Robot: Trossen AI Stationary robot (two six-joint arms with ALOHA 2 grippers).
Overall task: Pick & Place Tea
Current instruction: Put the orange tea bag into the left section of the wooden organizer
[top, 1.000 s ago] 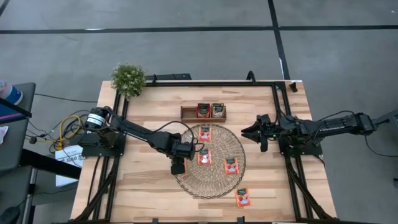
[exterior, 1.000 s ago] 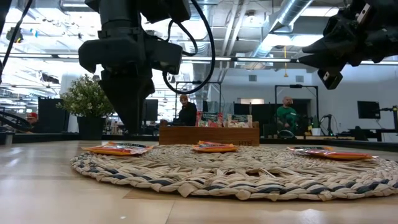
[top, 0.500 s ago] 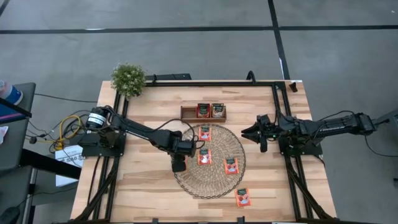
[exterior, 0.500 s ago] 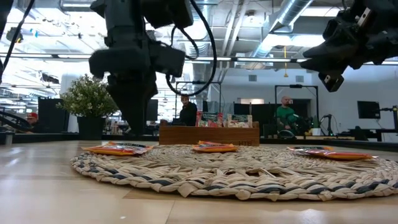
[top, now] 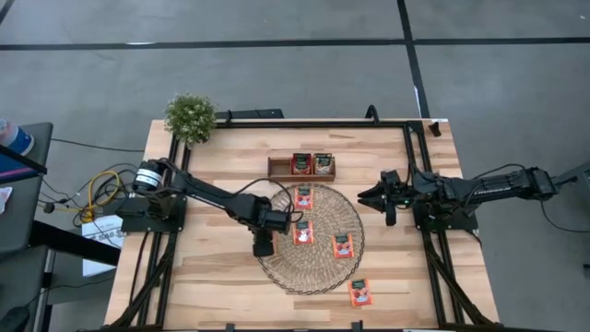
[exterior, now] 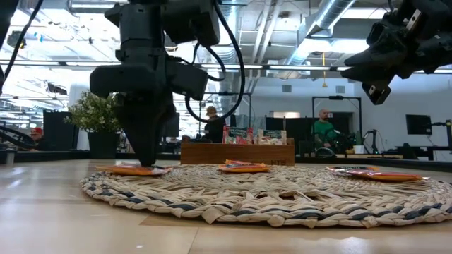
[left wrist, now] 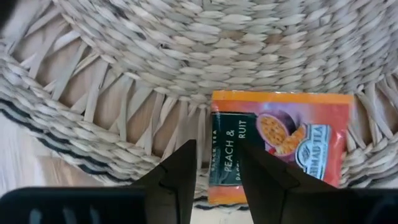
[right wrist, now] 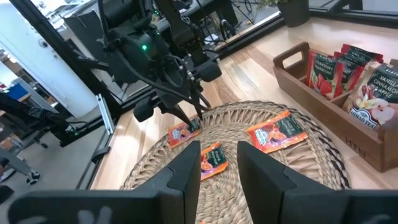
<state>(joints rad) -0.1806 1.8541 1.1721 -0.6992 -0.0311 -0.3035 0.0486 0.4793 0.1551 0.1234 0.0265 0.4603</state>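
Note:
A red-orange tea sachet with a dark green band [left wrist: 292,140] lies flat at the left edge of the round woven mat [top: 323,272]. My left gripper [left wrist: 216,152] points down over it, open by a narrow gap. One fingertip stands over the green band and the other over bare mat. In the low view the tips [exterior: 147,164] reach down to the sachet [exterior: 123,170]. In the high view the arm hides this sachet. My right gripper [top: 364,195] waits open and level at the mat's right side, with nothing between its fingers. My left gripper comes at the sachet's green-band end [left wrist: 227,140] from above, pointing down. Its fingers stand either side of that end's edge. The sachet lies flat on the mat. Whether the tips touch it I cannot tell.
Three more sachets lie on the mat [top: 304,196] [top: 303,232] [top: 342,245], and one lies on the bare table near the front [top: 360,292]. A wooden tray [top: 277,168] with upright sachets stands behind the mat. A potted plant [top: 190,117] is at the far left corner.
My left gripper has sunk a little, from just above the mat's left edge down to the sachet lying there. The sachet has stayed flat in its place.

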